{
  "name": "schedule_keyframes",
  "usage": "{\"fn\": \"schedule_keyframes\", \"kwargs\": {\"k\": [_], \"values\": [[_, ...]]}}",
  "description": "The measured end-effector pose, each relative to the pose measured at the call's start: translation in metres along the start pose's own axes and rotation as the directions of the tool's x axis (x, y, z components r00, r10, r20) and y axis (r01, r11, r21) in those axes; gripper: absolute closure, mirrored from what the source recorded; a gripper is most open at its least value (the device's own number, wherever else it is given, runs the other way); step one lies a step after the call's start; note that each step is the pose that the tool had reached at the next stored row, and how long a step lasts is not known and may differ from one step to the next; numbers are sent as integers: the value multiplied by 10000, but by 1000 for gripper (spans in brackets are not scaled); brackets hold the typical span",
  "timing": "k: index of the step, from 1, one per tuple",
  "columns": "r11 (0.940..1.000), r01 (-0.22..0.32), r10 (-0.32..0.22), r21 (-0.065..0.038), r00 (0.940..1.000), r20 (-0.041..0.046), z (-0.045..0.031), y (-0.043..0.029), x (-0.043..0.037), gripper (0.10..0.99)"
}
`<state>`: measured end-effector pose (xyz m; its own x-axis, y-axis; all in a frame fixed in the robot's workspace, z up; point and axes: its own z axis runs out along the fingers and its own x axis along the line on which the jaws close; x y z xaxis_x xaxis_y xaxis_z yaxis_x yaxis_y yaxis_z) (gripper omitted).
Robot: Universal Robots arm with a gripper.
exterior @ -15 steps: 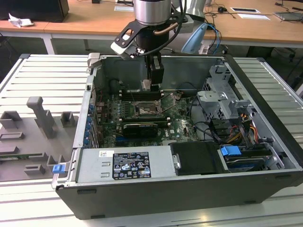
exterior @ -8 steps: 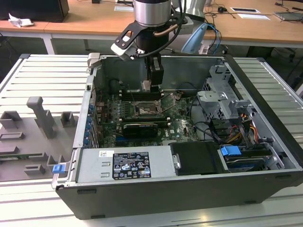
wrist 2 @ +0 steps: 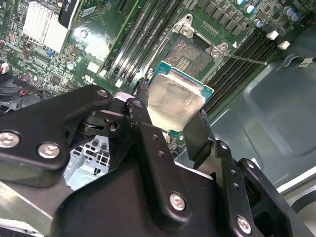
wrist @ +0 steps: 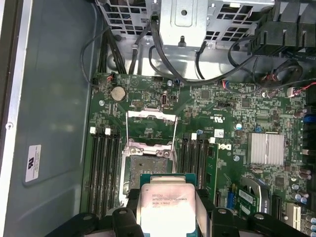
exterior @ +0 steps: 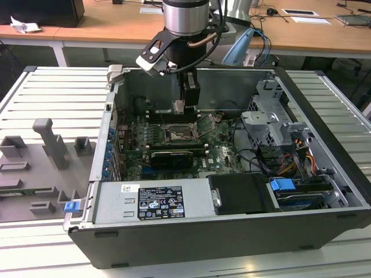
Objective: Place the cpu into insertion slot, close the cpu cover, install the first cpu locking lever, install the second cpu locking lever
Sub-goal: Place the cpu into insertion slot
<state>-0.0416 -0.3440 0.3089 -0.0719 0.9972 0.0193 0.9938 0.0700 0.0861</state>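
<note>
Pinching the cpu (wrist 2: 175, 101) by two edges, the gripper (exterior: 182, 108) hovers at twelve o'clock of the insertion slot (exterior: 177, 135) in the exterior view; placing it likely needs exact squaring.

I've got the arm (exterior: 184, 23) standing upright, gripper (wrist 2: 172, 106) pointing straight down, its fingers (wrist 2: 197, 136) pinched on the cpu (wrist: 165, 205).

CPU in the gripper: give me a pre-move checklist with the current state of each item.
1. cpu clamped between the gripper's fingers: ok.
2. insertion slot empty: ok.
3. cpu cover swung open off the slot: ok.
4. cpu seated in the slot: not ok, it is held above the slot.
5. cpu corner orientation matches the slot: cannot tell.
</note>
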Motion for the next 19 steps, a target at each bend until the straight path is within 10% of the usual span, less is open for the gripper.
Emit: {"fn": "schedule_keyframes", "kwargs": {"k": [19], "values": [[9997,-238,238,-5,9997,24,194,-16,7,557]]}}
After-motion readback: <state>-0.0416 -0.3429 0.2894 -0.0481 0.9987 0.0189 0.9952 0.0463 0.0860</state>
